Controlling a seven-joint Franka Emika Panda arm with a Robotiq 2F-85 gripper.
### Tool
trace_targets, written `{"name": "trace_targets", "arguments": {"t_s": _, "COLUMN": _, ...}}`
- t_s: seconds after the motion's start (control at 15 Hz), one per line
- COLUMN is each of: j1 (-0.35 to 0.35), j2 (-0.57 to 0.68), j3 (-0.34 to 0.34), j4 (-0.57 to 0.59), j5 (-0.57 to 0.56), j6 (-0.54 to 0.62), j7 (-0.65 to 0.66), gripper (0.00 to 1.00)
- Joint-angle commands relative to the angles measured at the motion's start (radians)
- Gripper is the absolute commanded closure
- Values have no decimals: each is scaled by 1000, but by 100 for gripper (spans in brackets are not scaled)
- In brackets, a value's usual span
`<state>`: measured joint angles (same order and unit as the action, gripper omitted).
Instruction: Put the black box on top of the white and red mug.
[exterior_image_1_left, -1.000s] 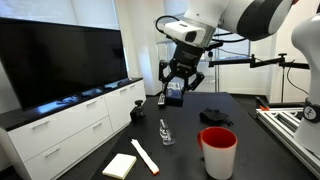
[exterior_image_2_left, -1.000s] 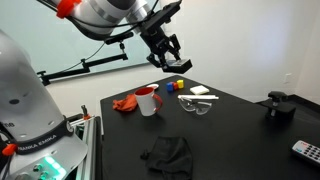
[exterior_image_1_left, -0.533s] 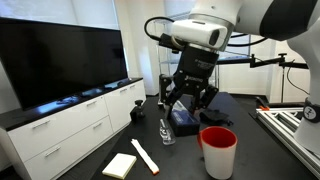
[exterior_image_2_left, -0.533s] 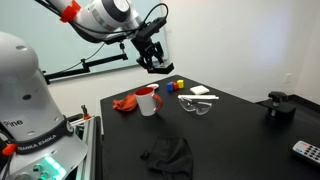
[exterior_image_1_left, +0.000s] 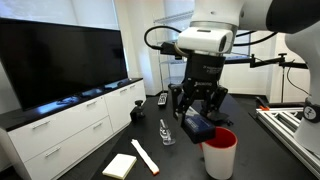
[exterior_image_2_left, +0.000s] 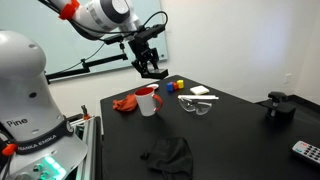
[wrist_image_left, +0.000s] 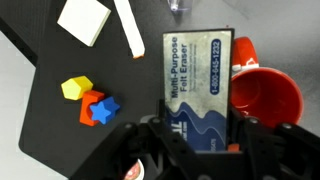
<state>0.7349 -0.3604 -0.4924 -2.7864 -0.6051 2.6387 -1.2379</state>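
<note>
My gripper (exterior_image_1_left: 197, 122) is shut on the black box (exterior_image_1_left: 198, 127), a dark box with a blue-and-white "Multi-Purpose Felt Eraser" label (wrist_image_left: 198, 80). It holds the box in the air just beside and slightly above the rim of the white and red mug (exterior_image_1_left: 219, 152), which stands upright on the black table. In the wrist view the fingers (wrist_image_left: 198, 140) clamp the box's lower end, and the mug's red inside (wrist_image_left: 268, 100) lies directly right of the box. In an exterior view the gripper (exterior_image_2_left: 152, 70) hangs above the mug (exterior_image_2_left: 147, 101).
Safety glasses (exterior_image_1_left: 166, 133), a white block (exterior_image_1_left: 119, 165) and a white stick (exterior_image_1_left: 144, 155) lie near the mug. Coloured toy blocks (wrist_image_left: 90, 100) lie to the left in the wrist view. A black cloth (exterior_image_2_left: 170, 153), red cloth (exterior_image_2_left: 124, 103), black object (exterior_image_2_left: 278, 105) and remote (exterior_image_2_left: 305, 150) lie on the table.
The gripper has carried the black box down and across the table toward the mug; it now hangs next to the mug's rim.
</note>
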Motion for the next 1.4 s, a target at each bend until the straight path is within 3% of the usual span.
{"name": "trace_targets", "arguments": {"t_s": 0.0, "j1": 27, "j2": -67, "j3": -41, "j4": 0, "j5": -30, "j6": -58, "j7": -54, "gripper": 69}}
{"name": "trace_targets", "arguments": {"t_s": 0.6, "j1": 153, "j2": -16, "j3": -132, "j4": -5, "j5": -123, "j6": -26, "j7": -134, "gripper": 69}}
{"name": "trace_targets", "arguments": {"t_s": 1.33, "j1": 308, "j2": 7, "j3": -367, "j4": -5, "j5": -208, "j6": -6, "j7": -210, "gripper": 69}}
